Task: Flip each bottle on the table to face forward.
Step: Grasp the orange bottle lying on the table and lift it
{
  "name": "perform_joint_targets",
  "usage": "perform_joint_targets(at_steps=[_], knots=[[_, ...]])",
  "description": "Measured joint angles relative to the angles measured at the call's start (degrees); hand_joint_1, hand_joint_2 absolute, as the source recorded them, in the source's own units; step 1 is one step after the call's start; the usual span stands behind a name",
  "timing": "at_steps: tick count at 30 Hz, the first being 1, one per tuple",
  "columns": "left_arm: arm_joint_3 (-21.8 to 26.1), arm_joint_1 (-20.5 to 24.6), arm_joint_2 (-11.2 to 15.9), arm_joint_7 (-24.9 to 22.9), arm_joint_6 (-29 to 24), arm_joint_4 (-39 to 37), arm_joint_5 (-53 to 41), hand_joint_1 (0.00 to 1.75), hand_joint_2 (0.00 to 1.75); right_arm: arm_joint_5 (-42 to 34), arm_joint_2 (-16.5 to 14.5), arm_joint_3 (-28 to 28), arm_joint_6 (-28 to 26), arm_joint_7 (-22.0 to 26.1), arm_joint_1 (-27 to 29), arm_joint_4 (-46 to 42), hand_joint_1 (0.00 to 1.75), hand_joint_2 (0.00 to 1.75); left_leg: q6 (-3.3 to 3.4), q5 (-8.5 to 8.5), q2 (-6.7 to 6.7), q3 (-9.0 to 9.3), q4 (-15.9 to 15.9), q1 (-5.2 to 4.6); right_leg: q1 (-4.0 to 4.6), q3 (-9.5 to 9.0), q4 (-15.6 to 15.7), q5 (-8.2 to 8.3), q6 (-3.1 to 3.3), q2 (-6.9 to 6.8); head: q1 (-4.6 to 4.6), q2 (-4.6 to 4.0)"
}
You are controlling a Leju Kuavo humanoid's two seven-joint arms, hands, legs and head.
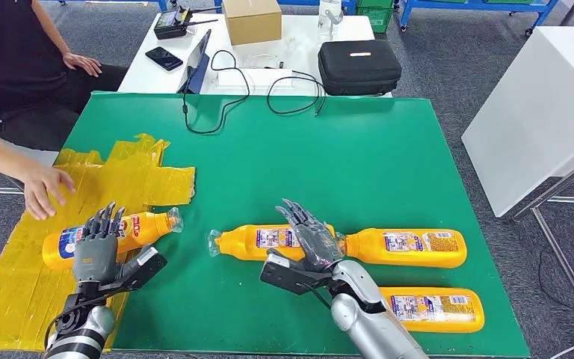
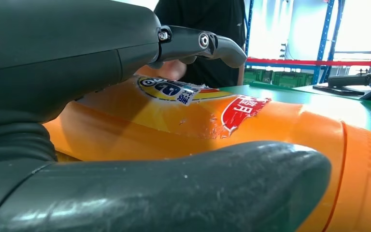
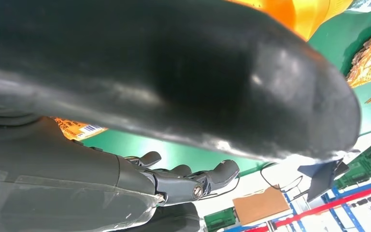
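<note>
Left hand [image 1: 97, 250], fingers spread, over left bottle [image 1: 138, 228]; wrist view shows torn label [image 2: 244, 113]. Right hand [image 1: 310, 243] fingers spread above middle bottle [image 1: 258, 241]. Green table [image 1: 329, 164]; grey carpet.

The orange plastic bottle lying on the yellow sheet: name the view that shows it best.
Head view: the orange plastic bottle lies mostly on the yellow sheet, partly behind the left robot hand. Left wrist view gives a label close-up. Right wrist view: unclear.
</note>
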State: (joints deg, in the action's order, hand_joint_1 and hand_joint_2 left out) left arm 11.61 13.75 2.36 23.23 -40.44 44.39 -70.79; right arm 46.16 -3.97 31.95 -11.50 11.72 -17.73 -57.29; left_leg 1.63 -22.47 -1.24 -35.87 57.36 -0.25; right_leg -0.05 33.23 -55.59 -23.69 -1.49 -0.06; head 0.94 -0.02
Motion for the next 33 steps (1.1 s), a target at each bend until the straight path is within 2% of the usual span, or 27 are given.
perform_joint_targets(at_steps=[21, 25, 27, 29, 30, 32, 33], knots=[[0.04, 0.0, 0.0, 0.0, 0.0, -0.02, 0.0, 0.0, 0.0, 0.0, -0.08, 0.0, -0.02, 0.0, -0.03, 0.02, 0.0, 0.0, 0.0, 0.0, 0.0, 0.0, 0.0, 0.0, 0.0, 0.01, 0.0, 0.0, 0.0, 0.0, 0.0, 0.0], [-0.01, -0.22, -0.05, 0.97, 0.89, 0.14, 0.92, 0.0, 0.0, 0.85, -0.07, 0.02, 0.78, -0.91, -0.23, 0.2, 0.0, 1.75, 0.0, 0.0, 0.0, -0.03, -0.01, 0.0, 0.0, 0.0, 0.0, 0.0, 0.0, 0.0, 0.01, 0.0], [-0.58, -2.77, -0.58, 5.24, 7.24, 5.47, 7.64, 0.0, 0.0, 4.96, 0.01, 0.55, 5.21, -5.96, -2.36, 3.22, 0.0, 1.75, 0.0, -0.01, 0.19, -0.04, 0.01, -0.01, -0.01, 0.12, 0.0, 0.06, 0.03, 0.16, -0.12, 0.0], [-1.87, -6.86, -2.46, 8.23, 17.99, 17.71, 22.71, 0.0, 0.0, 9.28, 0.04, 1.32, 9.38, -11.66, -6.53, 9.25, 0.0, 1.75, 0.03, -0.01, 0.32, 0.0, 0.03, -0.02, -0.02, 0.51, 0.03, 0.05, 0.1, 0.32, -0.28, 0.0], [-2.53, -8.35, -3.6, 8.01, 22.13, 23.53, 30.26, 0.0, 0.0, 10.21, 0.02, 1.54, 9.95, -12.91, -8.44, 12.04, 0.0, 1.75, 0.04, -0.02, 0.26, 0.01, 0.02, -0.02, -0.02, 0.63, 0.05, -0.02, 0.14, 0.31, -0.32, 0.0], [-3.56, -10.05, -5.51, 6.78, 25.57, 31.25, 41.25, 0.0, 0.0, 10.66, -0.03, 1.74, 9.85, -13.35, -11.1, 16.12, 0.0, 1.75, 0.08, -0.05, 0.01, 0.04, 0.0, -0.02, -0.02, 0.61, 0.07, -0.17, 0.15, 0.14, -0.23, 0.0], [-3.8, -10.73, -6.04, 6.81, 26.05, 33.95, 43.88, 0.0, 0.0, 10.86, -0.07, 1.89, 9.78, -13.37, -11.94, 17.59, 0.0, 1.75, 0.09, -0.06, -0.01, 0.05, 0.0, -0.04, -0.03, 0.57, 0.08, -0.14, 0.13, 0.09, -0.23, 0.0]])
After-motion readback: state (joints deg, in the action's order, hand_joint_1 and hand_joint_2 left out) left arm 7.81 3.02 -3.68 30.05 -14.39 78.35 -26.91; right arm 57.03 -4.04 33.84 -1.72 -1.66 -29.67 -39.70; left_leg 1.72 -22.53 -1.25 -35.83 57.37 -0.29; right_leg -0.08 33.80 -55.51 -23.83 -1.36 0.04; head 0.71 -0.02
